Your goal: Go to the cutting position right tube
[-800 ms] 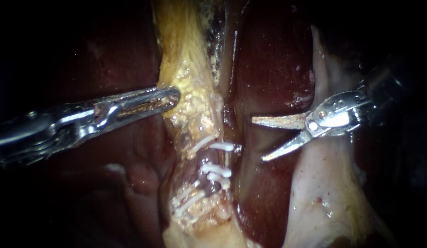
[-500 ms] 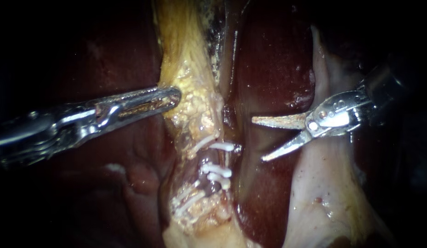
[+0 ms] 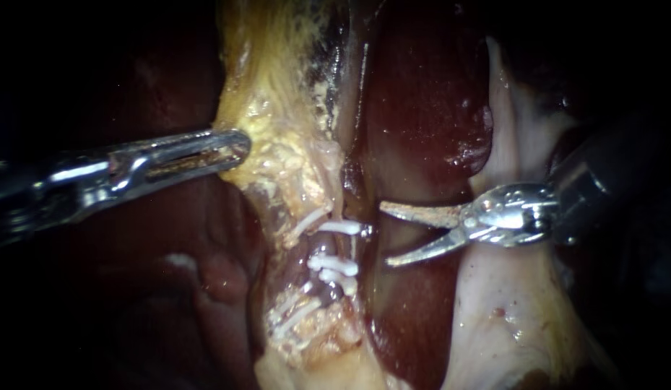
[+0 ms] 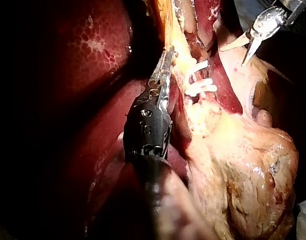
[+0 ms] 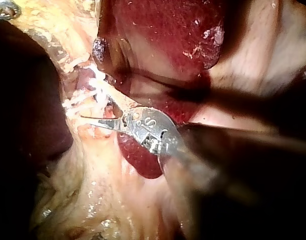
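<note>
1. My left instrument (image 3: 237, 144) comes in from the left edge of the endoscope frame. Its shaft is nearly level and rises slightly toward a tip left of centre.
2. Its jaws lie together, pinching the edge of the yellow tissue (image 3: 277, 155).
3. My right instrument (image 3: 386, 235) enters from the right edge, with its tip pointing left, just right of centre.
4. Its two blades stand apart in a narrow V and hold nothing. The upper one is level and the lower one angles down-left.

Silver left instrument (image 3: 235, 147), slotted tip, silver right instrument (image 3: 385, 235), dark shaft
</note>
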Motion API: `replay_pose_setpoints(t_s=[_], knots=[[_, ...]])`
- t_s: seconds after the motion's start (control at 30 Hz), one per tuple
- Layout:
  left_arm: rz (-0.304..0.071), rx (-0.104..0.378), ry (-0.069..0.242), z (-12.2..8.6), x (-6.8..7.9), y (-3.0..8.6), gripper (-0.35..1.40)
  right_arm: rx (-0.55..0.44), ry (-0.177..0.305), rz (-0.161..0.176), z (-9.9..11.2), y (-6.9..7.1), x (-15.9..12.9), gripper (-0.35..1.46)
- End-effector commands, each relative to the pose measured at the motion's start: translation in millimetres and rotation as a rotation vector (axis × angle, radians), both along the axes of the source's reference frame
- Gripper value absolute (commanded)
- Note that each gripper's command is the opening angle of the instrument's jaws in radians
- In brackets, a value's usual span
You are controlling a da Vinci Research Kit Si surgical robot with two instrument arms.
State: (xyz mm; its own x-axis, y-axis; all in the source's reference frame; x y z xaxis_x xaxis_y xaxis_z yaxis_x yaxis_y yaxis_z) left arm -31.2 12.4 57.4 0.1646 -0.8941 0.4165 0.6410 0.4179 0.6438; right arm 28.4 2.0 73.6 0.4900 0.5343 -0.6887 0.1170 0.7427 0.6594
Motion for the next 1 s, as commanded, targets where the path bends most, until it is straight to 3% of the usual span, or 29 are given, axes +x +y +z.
replay_pose_setpoints(t_s=[0.03,0.3,0.4,0.67,1.0], knots=[[-0.008,-0.004,-0.004,-0.6,0.2,0.0,-0.35,0.008,-0.008,-0.009,0.4,-0.2,0.2,1.36],[-0.042,-0.003,-0.029,-5.6,0.8,0.1,-0.35,0.116,-0.041,-0.035,2.2,-1.6,1.8,1.33],[-0.043,-0.009,-0.035,-6.5,1.1,0.2,-0.35,0.146,-0.049,-0.037,2.5,-1.9,2.4,1.31],[-0.048,-0.017,-0.035,-7.4,1.8,0.3,-0.35,0.189,-0.057,-0.063,3.4,-1.9,3.6,1.24],[-0.050,-0.017,-0.033,-7.8,1.8,0.1,-0.35,0.194,-0.061,-0.058,4.8,-1.0,5.7,1.24]])
